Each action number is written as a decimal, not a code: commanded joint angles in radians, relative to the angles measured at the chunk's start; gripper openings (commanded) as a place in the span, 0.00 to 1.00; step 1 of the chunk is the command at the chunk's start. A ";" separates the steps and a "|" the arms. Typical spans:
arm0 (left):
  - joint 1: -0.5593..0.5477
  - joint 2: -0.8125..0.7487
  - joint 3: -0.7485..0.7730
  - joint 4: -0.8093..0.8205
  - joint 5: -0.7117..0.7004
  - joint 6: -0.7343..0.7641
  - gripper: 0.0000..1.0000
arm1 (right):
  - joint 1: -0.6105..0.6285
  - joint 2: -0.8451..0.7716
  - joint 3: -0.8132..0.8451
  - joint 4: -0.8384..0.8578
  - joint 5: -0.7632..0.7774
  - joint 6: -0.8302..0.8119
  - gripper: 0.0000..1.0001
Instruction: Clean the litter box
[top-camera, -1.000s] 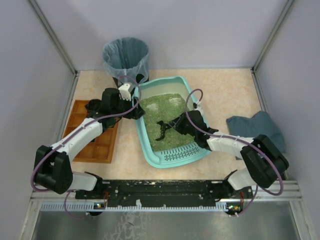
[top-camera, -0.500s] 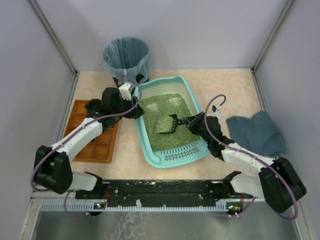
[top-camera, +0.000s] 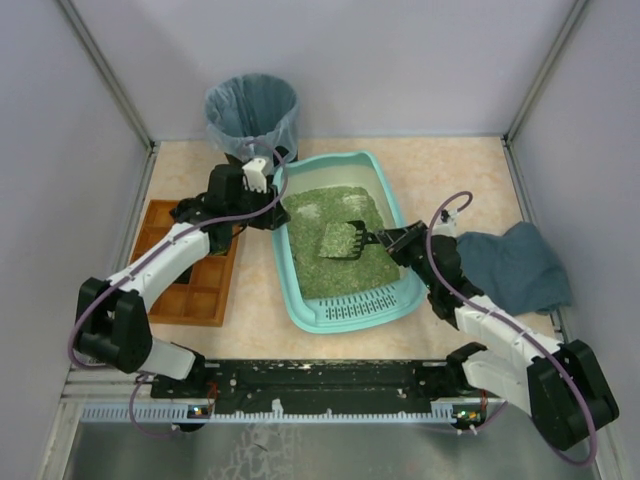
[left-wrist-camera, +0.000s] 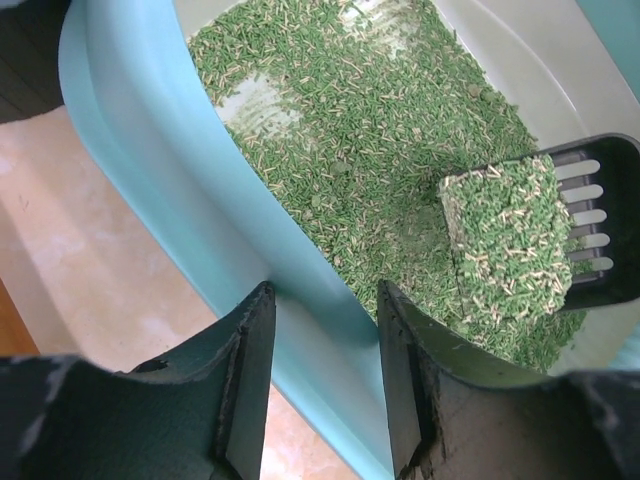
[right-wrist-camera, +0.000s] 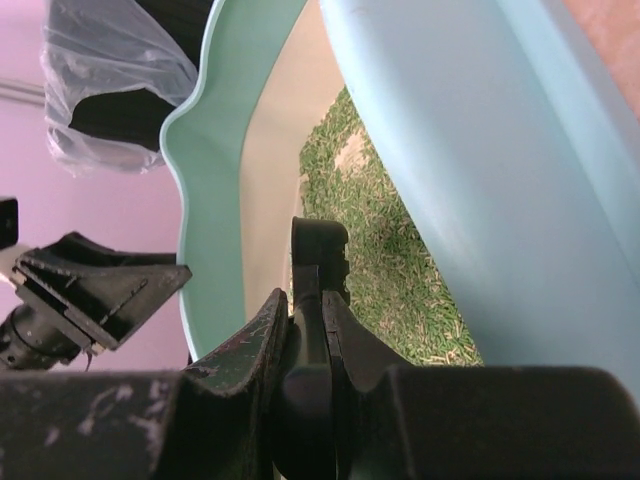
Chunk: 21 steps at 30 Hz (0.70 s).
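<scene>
Top external view showed the litter box (top-camera: 282, 262) on the table (top-camera: 450, 180) between my two arms, a wooden tray (top-camera: 190, 290) to its left and a lined bin (top-camera: 252, 112) just beyond its far left corner. A cloth (top-camera: 510, 265) lay to its right. The box's long axis ran away from me, the near end swung slightly right. Its slotted lip (top-camera: 358, 311) pointed at my bases and its far end towards the bin.

My left pincer (top-camera: 272, 215) was closed on the box's left long wall, one finger outside and one inside. The left wrist view showed the teal rim filling the gap between them.

My right pincer (top-camera: 388, 240) was clamped on the handle of a black scoop (top-camera: 342, 243). The scoop was held over the green litter (top-camera: 335, 270) with a squarish clump (left-wrist-camera: 505, 235) resting on its slots.

I judged the box stiff and smooth, and heavy for its size with loose litter that would slide if it tipped. It seemed best held by the rim of a long wall and kept flat. The clump looked crumbly, so I judged the light scoop should stay level
</scene>
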 joint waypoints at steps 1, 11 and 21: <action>-0.007 0.082 0.068 -0.054 -0.015 0.083 0.37 | -0.003 -0.058 0.041 0.042 -0.020 -0.034 0.00; -0.040 0.216 0.222 -0.087 -0.012 0.110 0.36 | -0.008 -0.143 0.024 -0.019 0.039 -0.047 0.00; -0.097 0.295 0.315 -0.100 -0.017 0.134 0.38 | -0.075 -0.225 0.014 -0.070 0.037 -0.042 0.00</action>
